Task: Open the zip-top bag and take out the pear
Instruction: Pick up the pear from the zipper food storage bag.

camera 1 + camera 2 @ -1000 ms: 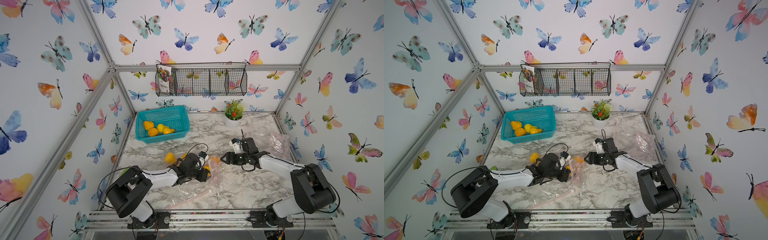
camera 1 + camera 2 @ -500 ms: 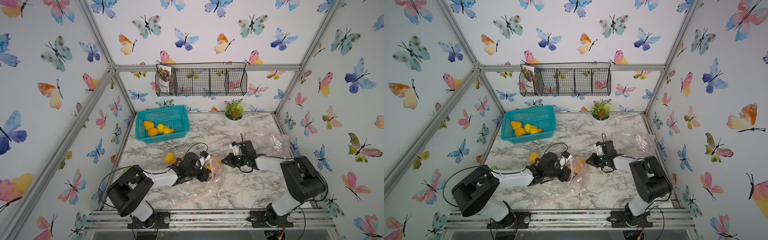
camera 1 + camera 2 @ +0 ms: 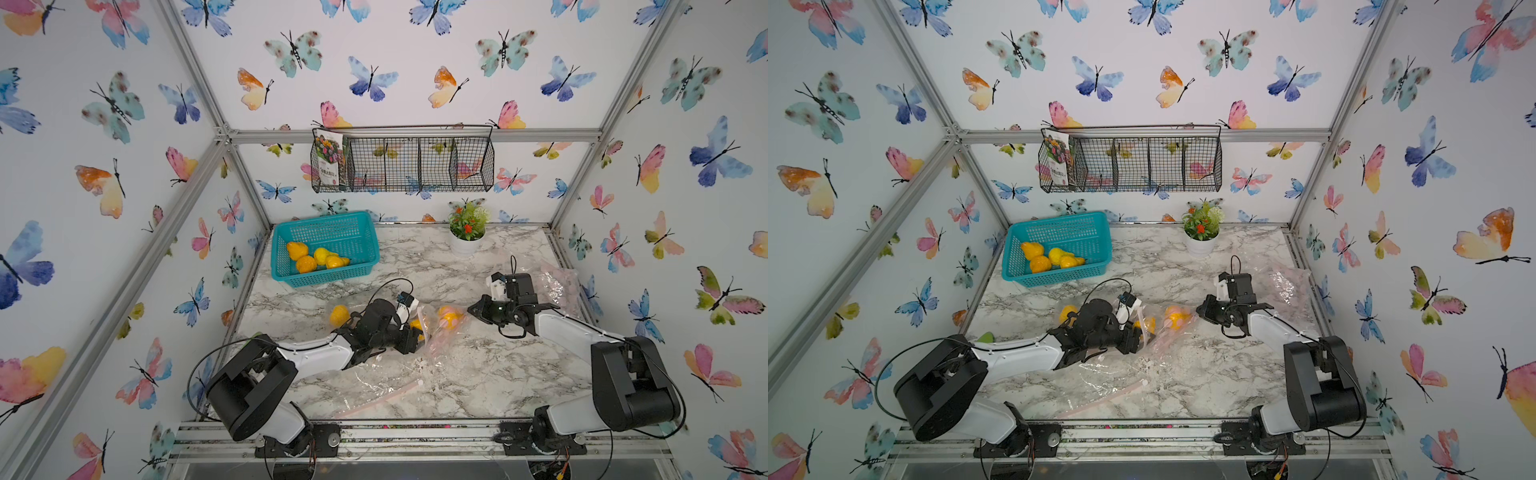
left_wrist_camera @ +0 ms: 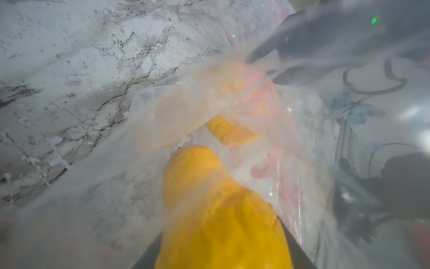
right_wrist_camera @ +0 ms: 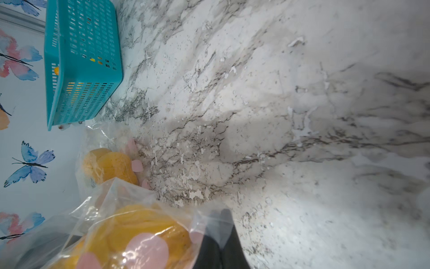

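- The left gripper (image 3: 417, 331) lies low over the table (image 3: 478, 374), its tips pushed into the mouth of the bag (image 3: 438, 341)
- In the left wrist view its jaws stand part-way apart, pressed on either side of a yellow pear (image 4: 216, 209) that is veiled by the bag's film
- The right gripper (image 5: 222, 215) has its jaws together, pinching the clear edge of the bag on the side away from the left gripper
- Another pear (image 5: 139, 233) sits deeper in the bag, behind the pink spots, just beside the right gripper
- A pear (image 3: 339, 314) in another clear bag lies on the table beside the left arm
- The blue basket (image 3: 332, 277) at the back holds several more pears
- A flat bag (image 3: 374, 386) lies near the front edge and a crumpled one (image 3: 557, 286) behind the right arm
- A potted plant (image 3: 466, 245) stands at the back
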`<state>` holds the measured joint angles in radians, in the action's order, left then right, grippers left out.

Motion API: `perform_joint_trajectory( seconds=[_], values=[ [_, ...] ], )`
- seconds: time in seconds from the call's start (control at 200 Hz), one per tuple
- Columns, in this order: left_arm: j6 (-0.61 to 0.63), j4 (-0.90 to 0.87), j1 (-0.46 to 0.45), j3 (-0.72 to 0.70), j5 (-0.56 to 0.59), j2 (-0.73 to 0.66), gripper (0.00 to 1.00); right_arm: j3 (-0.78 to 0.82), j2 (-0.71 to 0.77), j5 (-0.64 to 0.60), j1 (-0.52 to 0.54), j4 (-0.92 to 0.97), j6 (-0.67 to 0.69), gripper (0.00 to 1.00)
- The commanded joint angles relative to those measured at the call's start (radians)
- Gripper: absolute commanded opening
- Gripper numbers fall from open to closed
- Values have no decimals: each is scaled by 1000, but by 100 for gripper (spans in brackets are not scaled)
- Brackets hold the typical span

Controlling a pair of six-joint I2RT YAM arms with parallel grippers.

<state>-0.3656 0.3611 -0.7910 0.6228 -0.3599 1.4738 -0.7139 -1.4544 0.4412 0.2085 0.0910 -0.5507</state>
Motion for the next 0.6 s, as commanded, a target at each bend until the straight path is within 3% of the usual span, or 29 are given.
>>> perform_joint_trajectory(
  seconds=[0.0,0.13,0.355,0.47,0.596],
  values=[
    [5,-102,15,-29,22,-37,40,-32,16,-198,-62,44,57,3],
    [-6,-111,21,-38,44,-59,46,-30,20,-212,-73,55,65,3],
    [-30,-226,27,-16,167,-73,49,-22,22,-220,-77,60,71,3],
    [-42,-207,35,-40,173,-112,57,-21,20,-229,-80,66,76,3],
    [-54,-169,48,-66,144,-144,59,-19,22,-228,-80,67,79,3]
  ],
)
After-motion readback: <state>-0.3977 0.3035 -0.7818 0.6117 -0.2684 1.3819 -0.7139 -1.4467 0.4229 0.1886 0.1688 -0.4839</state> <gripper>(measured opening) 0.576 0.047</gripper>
